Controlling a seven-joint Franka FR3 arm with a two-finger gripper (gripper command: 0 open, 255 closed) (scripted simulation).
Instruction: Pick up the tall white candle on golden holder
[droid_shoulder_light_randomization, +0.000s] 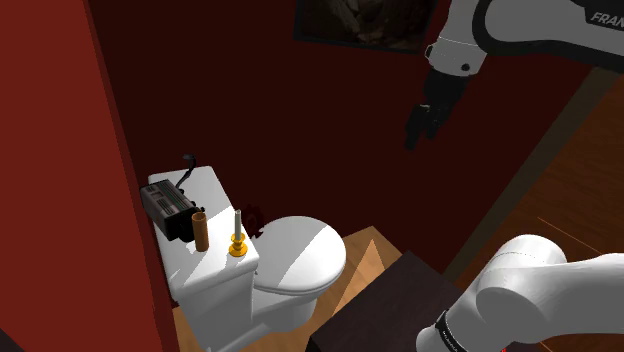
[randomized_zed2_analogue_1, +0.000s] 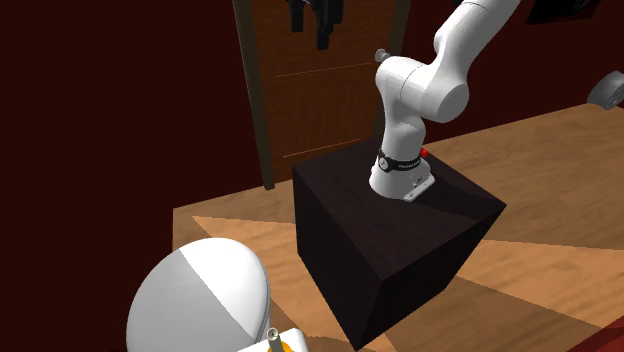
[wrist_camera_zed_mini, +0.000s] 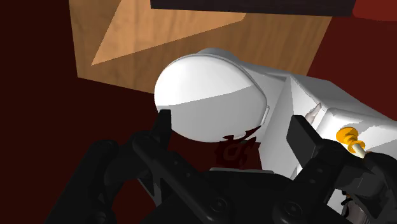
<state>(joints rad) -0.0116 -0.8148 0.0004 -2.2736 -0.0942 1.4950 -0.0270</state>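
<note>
- Shoulder view: we see the candle (droid_shoulder_light_randomization: 238, 221), white and upright in its golden holder (droid_shoulder_light_randomization: 237, 247). It stands on the toilet tank (droid_shoulder_light_randomization: 212, 182), at the edge nearest the bowl.
- A brown cylinder (droid_shoulder_light_randomization: 200, 230) stands just beside the candle, toward this view's left. A black box (droid_shoulder_light_randomization: 166, 210) sits behind the cylinder on the same tank.
- The toilet lid (droid_shoulder_light_randomization: 300, 255) is down.
- The gripper (droid_shoulder_light_randomization: 418, 122) hangs high in front of the dark red wall (droid_shoulder_light_randomization: 330, 130), well apart from the candle, with nothing in it.
- A dark framed picture (droid_shoulder_light_randomization: 365, 20) is at the top edge, and the black stand (droid_shoulder_light_randomization: 385, 310) at the bottom.
- Second exterior view: the arm (randomized_zed2_analogue_1: 410, 95) rises from the stand, which sits on a wood floor (randomized_zed2_analogue_1: 560, 150).
- We see the toilet lid at lower left. The candle's tip and a bit of the holder poke in at the bottom edge just beside it.
- A brown door (randomized_zed2_analogue_1: 330, 100) is behind the stand, with the gripper at the top edge in front of it.
- Wrist view: the fingers (wrist_camera_zed_mini: 164, 124) stand wide apart and clasp nothing. The toilet lid shows between them, far below.
- The candle sits on the tank just outside one finger, not between the two.
- There is a dark red shape (wrist_camera_zed_mini: 236, 145) by the toilet. We cannot tell what it is.
</note>
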